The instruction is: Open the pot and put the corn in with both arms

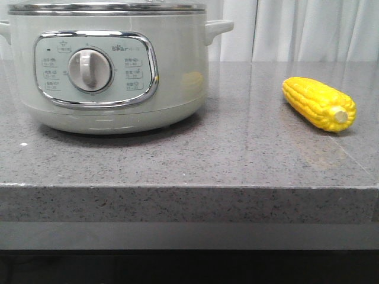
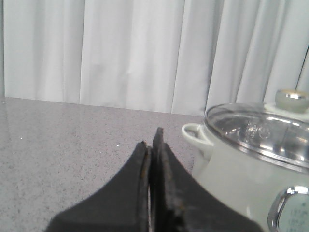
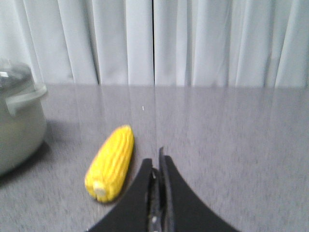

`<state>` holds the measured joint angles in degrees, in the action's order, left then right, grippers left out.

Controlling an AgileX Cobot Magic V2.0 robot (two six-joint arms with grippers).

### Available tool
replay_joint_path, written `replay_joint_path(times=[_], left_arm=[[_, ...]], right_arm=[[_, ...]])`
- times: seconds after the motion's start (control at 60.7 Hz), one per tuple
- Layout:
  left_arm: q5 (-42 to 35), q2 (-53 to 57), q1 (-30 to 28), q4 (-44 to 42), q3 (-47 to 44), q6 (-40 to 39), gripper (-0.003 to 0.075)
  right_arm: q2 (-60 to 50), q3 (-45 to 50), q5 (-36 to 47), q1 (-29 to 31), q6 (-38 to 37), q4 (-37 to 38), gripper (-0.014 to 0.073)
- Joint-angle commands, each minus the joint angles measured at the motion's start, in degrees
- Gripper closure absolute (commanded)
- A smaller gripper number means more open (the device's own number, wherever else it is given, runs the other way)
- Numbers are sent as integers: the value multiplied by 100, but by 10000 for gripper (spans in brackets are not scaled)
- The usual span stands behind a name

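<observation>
The pale grey-green pot (image 1: 106, 71) stands at the left of the counter with its steel-rimmed lid (image 1: 106, 7) on and its dial panel facing me. It also shows in the left wrist view (image 2: 251, 164), with the glass lid (image 2: 260, 130) and its knob (image 2: 292, 99). The yellow corn (image 1: 318, 103) lies on the counter at the right, pale stub end toward me. My left gripper (image 2: 152, 140) is shut and empty, beside the pot's side handle (image 2: 195, 135). My right gripper (image 3: 157, 159) is shut and empty, just right of the corn (image 3: 111, 162). Neither gripper shows in the front view.
The grey speckled stone counter (image 1: 237, 154) ends in a front edge near the camera. White curtains (image 1: 296, 29) hang behind it. The pot's edge and handle (image 3: 21, 99) show in the right wrist view.
</observation>
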<state>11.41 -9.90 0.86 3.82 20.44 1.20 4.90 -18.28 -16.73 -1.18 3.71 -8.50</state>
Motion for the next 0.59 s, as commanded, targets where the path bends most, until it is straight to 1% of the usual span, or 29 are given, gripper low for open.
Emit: replay_joint_path(times=[0.0,0.115,0.264,0.313,0.346,0.379,0.412,0.429,0.495,0.511,0.544,0.577], left_arm=[[-81,-873,4,27,774,-26,739],[90,-1675,4,52,1321,-26,738],[-33,-2039,4,52,1499,-26,737],[-91,-2052,4,52,1499,-26,723],[-91,-2052,4,52,1499,-26,693],[-91,-2052,4,52,1499,-26,644],[-91,-2052,4,52,1499,-26,577],[-91,-2052,4,52,1499,-26,530],[-54,-2052,4,52,1499,-26,360],[-54,-2052,4,52,1499,-26,305],[-54,-2052,4,52,1485,-26,225],[-67,-2052,4,52,1455,-26,168]], right_arm=[[645,-667,300,44,15,33,663],[1471,-1225,222,44,15,33,663],[2206,-1534,172,44,15,33,662],[2311,-1538,186,44,15,33,651],[2343,-1538,181,44,15,33,628],[2356,-1538,165,44,15,33,593],[2356,-1538,160,44,15,33,543],[2356,-1538,160,44,15,33,519],[2356,-1538,160,44,15,33,373],[2356,-1538,160,44,15,33,326],[2356,-1538,160,44,15,33,248],[2356,-1538,160,44,15,33,178]])
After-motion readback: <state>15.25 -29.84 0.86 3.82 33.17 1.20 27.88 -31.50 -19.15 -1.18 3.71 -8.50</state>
